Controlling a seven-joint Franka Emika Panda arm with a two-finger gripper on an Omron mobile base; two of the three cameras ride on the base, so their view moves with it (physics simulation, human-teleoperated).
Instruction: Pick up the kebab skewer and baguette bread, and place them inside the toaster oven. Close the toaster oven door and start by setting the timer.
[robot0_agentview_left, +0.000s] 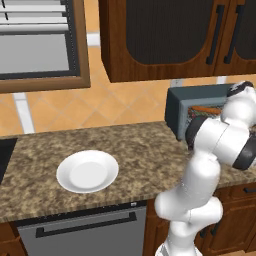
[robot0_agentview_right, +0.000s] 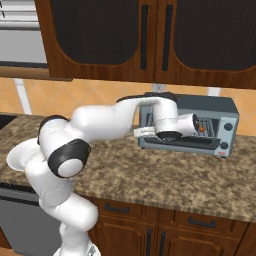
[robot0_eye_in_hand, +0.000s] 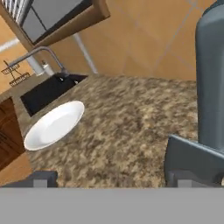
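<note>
The grey-blue toaster oven (robot0_agentview_right: 227, 120) stands at the back of the counter, and its side (robot0_eye_in_hand: 212, 78) fills the right of the hand view. The toaster oven door (robot0_agentview_right: 200, 143) is folded down open; its grey panel (robot0_eye_in_hand: 192, 157) lies close by at the lower right. On the rack inside lies the orange-brown baguette bread (robot0_agentview_left: 207, 109), also glimpsed past my wrist (robot0_agentview_right: 201, 128). The kebab skewer is hidden. My gripper (robot0_eye_in_hand: 116, 179) (robot0_agentview_right: 136, 132) hangs in front of the oven's left end, pointing left along the counter. It is open with nothing between the fingers.
A white plate (robot0_agentview_left: 87, 171) (robot0_eye_in_hand: 54, 124) lies bare on the speckled counter to the left. Beyond it are a dark sink (robot0_eye_in_hand: 48, 89) and a faucet (robot0_eye_in_hand: 48, 54). Wooden cabinets (robot0_agentview_right: 145, 40) hang above the oven. My own arm (robot0_agentview_left: 210, 145) blocks part of the oven.
</note>
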